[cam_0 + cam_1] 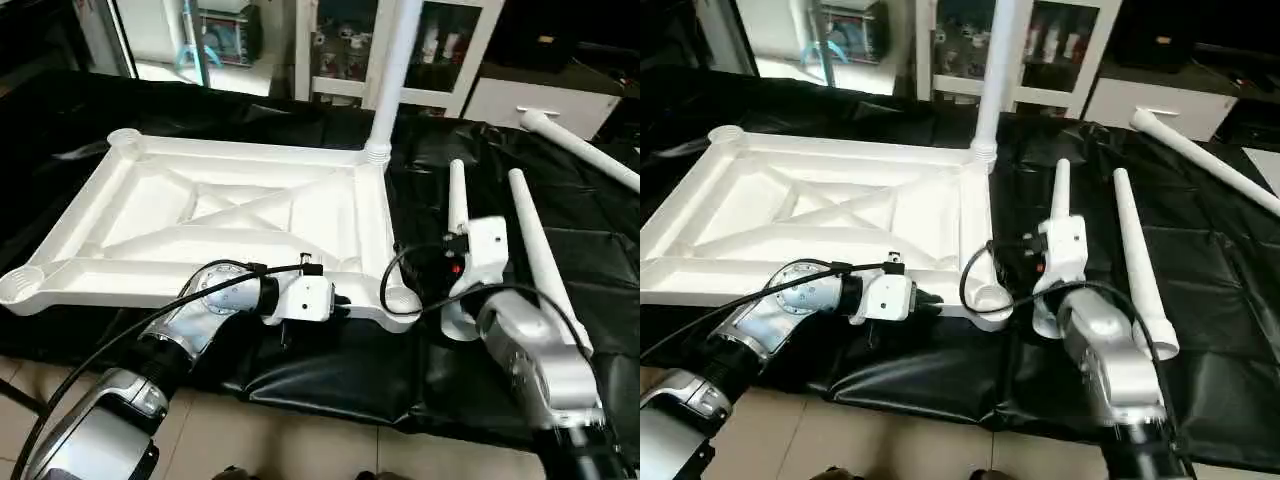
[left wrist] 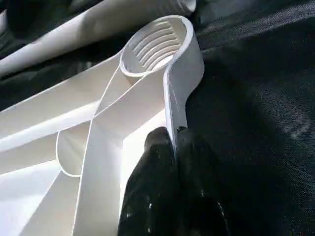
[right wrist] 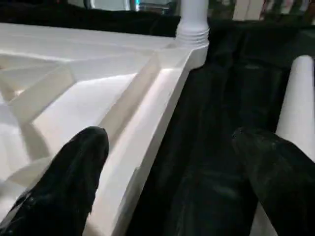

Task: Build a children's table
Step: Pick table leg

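Observation:
The white tabletop [image 1: 200, 215] lies upside down on a black cloth, its X ribs facing up. One white leg [image 1: 393, 70] stands upright in the far right corner socket. My left gripper [image 2: 174, 142] is shut on the thin near rim, just short of the empty near right socket [image 2: 156, 42]. My right gripper [image 3: 172, 142] is open by the tabletop's right edge, with one finger [image 3: 74, 167] over the tabletop's inside and the other beside a lying leg. Two more legs [image 1: 458, 210] [image 1: 535, 250] lie on the cloth right of the tabletop.
Another white leg [image 1: 580, 148] lies at the far right back. The black cloth [image 1: 330, 375] ends at tiled floor near me. Cabinets and shelves [image 1: 440, 50] stand behind the work. Black cables loop from both wrists over the near rim.

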